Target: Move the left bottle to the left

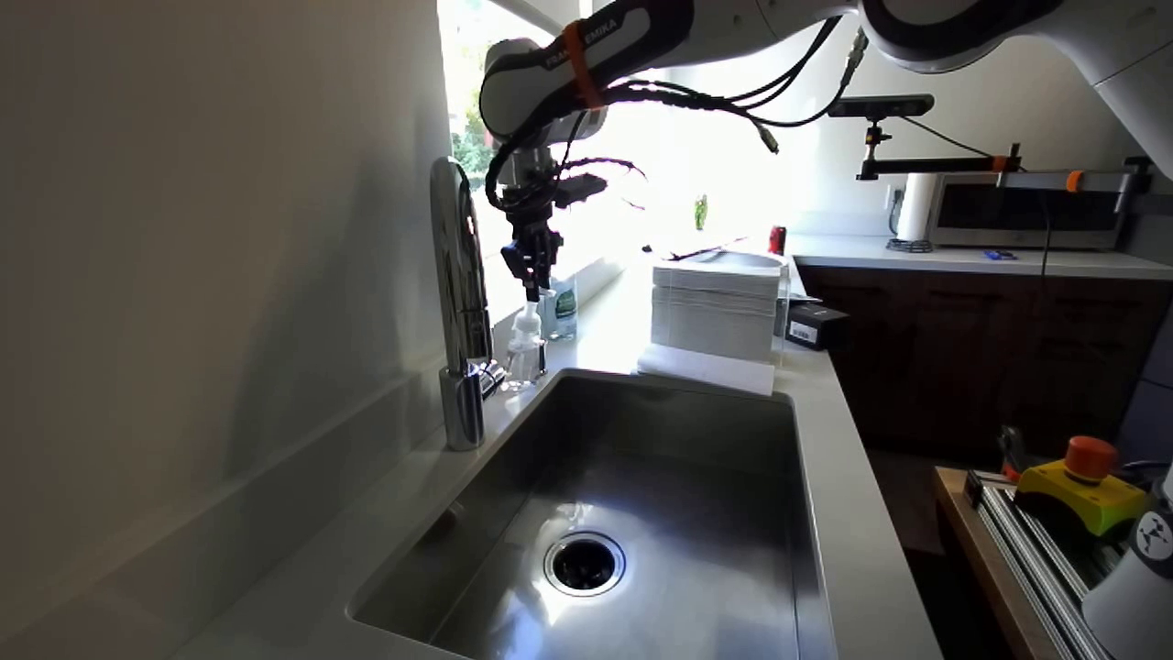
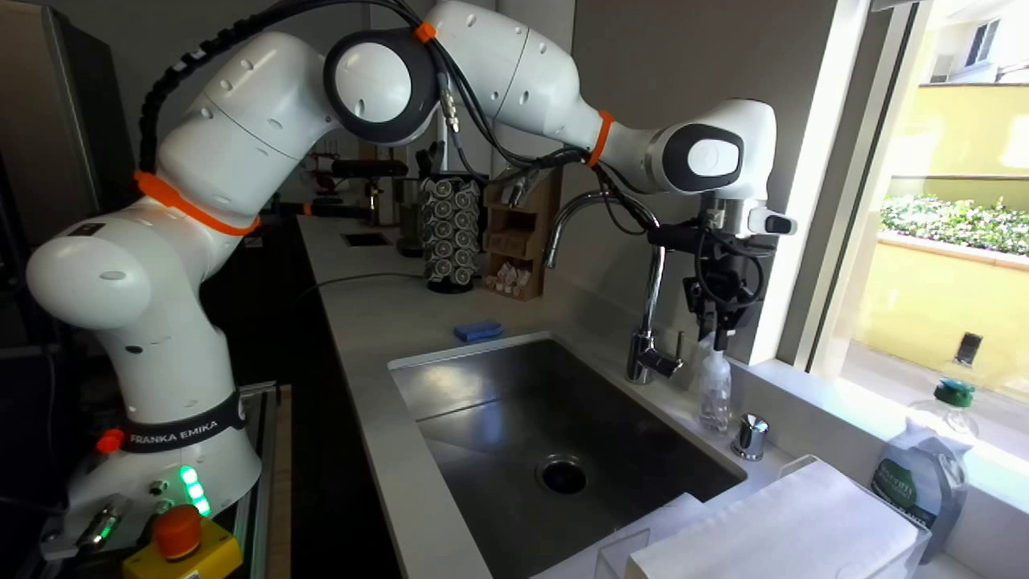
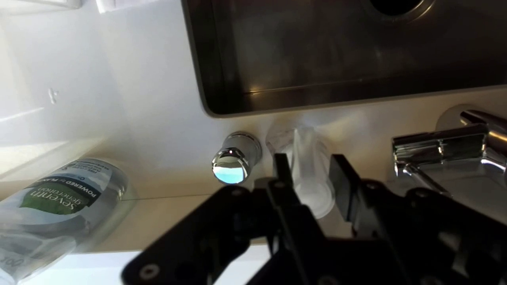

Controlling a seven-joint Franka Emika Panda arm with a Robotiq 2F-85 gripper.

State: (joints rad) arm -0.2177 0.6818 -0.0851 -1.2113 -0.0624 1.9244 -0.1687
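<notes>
daylight floods in through the window (image 2: 932,161) just beside the gripper (image 2: 714,339), and outside i see a yellow wall (image 2: 940,297) with flowering shrubs (image 2: 949,219) higher up. a pale sill (image 2: 812,390) runs along beneath the panes. past the gripper, glare (image 1: 660,156) bleaches much of the background to white. the plain wall (image 1: 229,183) near the gripper carries a soft shadow (image 1: 357,247). below the gripper a white counter (image 2: 386,305) frames a steel sink (image 1: 660,513), its metal catching the shine. well apart from the gripper, dark brown cabinets (image 1: 944,357) stand under a farther stretch of white worktop (image 1: 843,249), backed by a light wall (image 1: 1045,119), and the floor (image 1: 903,513) lies in deep shade.
</notes>
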